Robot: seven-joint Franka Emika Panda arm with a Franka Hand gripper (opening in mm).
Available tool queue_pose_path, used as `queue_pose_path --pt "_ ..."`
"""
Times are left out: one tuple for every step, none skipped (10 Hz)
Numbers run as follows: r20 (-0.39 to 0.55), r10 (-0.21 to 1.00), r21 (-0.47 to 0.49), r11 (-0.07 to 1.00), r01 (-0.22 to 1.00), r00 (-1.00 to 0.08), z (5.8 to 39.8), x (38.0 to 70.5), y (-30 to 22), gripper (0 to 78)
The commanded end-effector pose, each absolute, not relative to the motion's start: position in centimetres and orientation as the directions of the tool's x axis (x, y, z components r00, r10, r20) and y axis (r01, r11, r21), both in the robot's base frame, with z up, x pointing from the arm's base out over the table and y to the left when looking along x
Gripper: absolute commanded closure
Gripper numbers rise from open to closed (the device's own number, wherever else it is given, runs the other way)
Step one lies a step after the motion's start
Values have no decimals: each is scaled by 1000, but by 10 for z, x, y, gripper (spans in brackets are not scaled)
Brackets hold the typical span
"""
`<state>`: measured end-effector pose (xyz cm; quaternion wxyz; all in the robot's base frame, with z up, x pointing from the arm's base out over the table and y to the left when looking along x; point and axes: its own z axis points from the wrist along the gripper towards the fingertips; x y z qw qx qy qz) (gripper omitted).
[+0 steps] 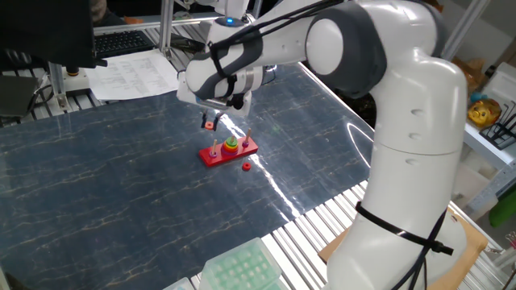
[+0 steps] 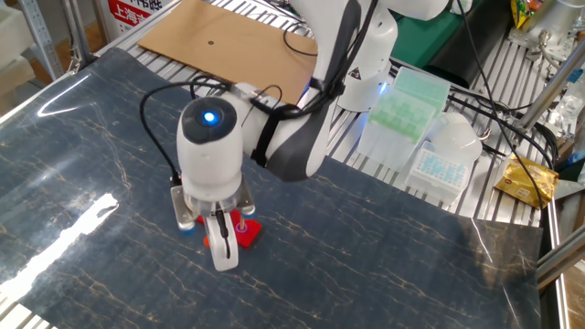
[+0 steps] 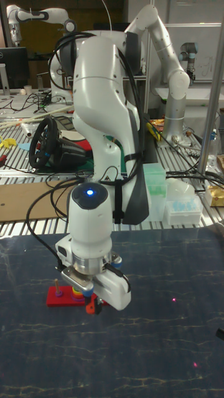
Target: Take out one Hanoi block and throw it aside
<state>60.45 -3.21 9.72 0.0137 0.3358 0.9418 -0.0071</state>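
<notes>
Dark marbled worktop [image 1: 121,185] spreads under me, with metal racking and cardboard behind it. My gripper [image 1: 211,122] hangs above and just beside the red pegged base [image 1: 230,151], jaws pinching the Hanoi block [image 1: 210,125], a tiny reddish-orange disc held clear of the pegs and off the surface. Green and yellow discs [image 1: 230,145] sit on the base; another small red disc [image 1: 245,166] lies on the worktop just beside it. I judge the lift done and the carry underway; next I should lower the disc close to the base and let go. Red characters on a sign [image 2: 132,13] are too cropped to read.
</notes>
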Motion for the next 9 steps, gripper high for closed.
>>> queue_pose_path --pt "-40 619 -6 785 619 -785 86 605 -33 764" --pt "-39 616 -7 787 617 -787 85 604 -33 764" --pt "-34 611 -10 791 611 -791 84 603 -33 764" --pt "-34 611 -10 791 611 -791 84 603 -33 2" --pt "-34 611 -10 791 611 -791 84 603 -33 2" --pt "-34 611 -10 791 611 -791 84 603 -33 2" --pt "-34 611 -10 791 611 -791 84 603 -33 2" --pt "-34 611 -10 791 611 -791 84 603 -33 2" --pt "-34 611 -10 791 611 -791 84 603 -33 2"
